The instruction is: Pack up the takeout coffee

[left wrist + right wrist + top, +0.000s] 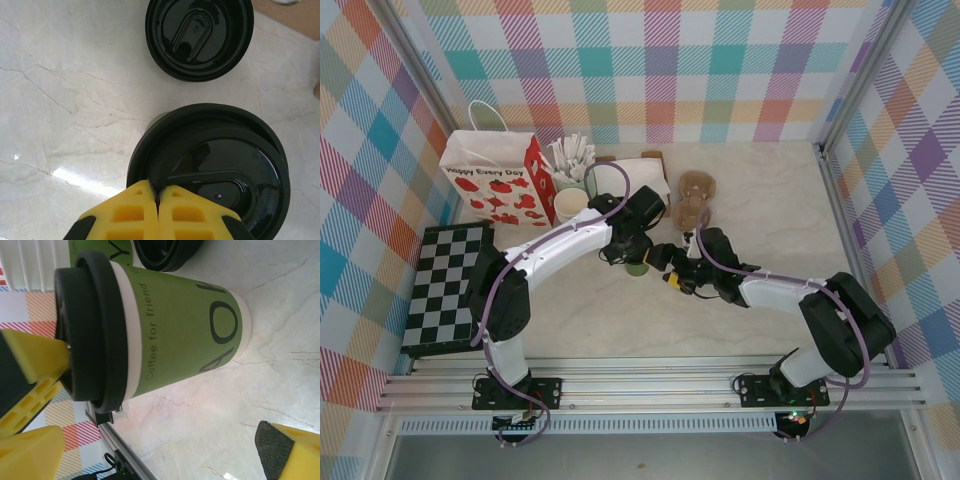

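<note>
Marble surface (770, 210) inside plaid walls, with the takeout coffee (638, 266) upright at its middle between my arms.
My right end effector (160, 450) gapes wide beside it; my left end effector (157, 202), fingers pressed together, touches its black lid (215, 170); a spare lid (200, 35) lies near.

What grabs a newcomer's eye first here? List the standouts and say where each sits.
The green takeout coffee cup with its black lid stands mid-table, where both arms meet. The left arm's jaws are shut with their tips at the lid's edge, and the right arm's jaws are open beside the cup. Another black lid lies just beyond, a red-printed paper bag stands at the back left, and a checkerboard lies along the left edge.
</note>
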You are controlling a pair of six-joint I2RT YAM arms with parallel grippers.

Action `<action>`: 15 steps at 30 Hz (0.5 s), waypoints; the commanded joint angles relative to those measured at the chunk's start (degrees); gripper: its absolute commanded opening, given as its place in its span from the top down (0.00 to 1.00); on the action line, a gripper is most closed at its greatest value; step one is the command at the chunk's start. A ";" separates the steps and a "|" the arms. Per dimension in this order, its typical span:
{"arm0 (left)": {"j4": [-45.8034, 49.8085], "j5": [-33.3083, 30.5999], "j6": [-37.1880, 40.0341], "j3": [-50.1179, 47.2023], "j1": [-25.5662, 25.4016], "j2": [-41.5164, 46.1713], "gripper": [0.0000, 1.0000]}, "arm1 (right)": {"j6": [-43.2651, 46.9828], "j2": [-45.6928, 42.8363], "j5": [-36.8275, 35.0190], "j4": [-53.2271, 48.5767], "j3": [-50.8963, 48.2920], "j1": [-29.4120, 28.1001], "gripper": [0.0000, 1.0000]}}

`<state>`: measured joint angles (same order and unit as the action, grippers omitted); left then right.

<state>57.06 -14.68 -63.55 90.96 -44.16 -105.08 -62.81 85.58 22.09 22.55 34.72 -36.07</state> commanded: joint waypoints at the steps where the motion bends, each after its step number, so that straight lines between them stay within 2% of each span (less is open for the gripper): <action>1: 2.30 1.85 -1.82 -0.53 -0.89 -3.27 1.00 | -1.46 1.76 0.17 5.62 -1.07 -0.62 0.01; 7: 1.84 2.94 -2.11 -0.99 -0.84 -3.82 1.00 | -0.92 3.27 -1.58 3.49 -1.50 -1.29 0.00; 13: -0.57 4.46 -3.66 -4.53 -0.92 -4.00 1.00 | -4.03 7.33 -1.36 4.44 -2.43 -1.13 0.00; 15: -2.07 5.72 -4.03 -6.09 -0.89 -4.24 1.00 | -7.00 9.59 -0.11 8.33 -4.41 -0.51 0.00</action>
<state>55.51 -14.37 -65.82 89.71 -44.18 -104.77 -65.89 92.58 21.54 27.40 32.82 -36.99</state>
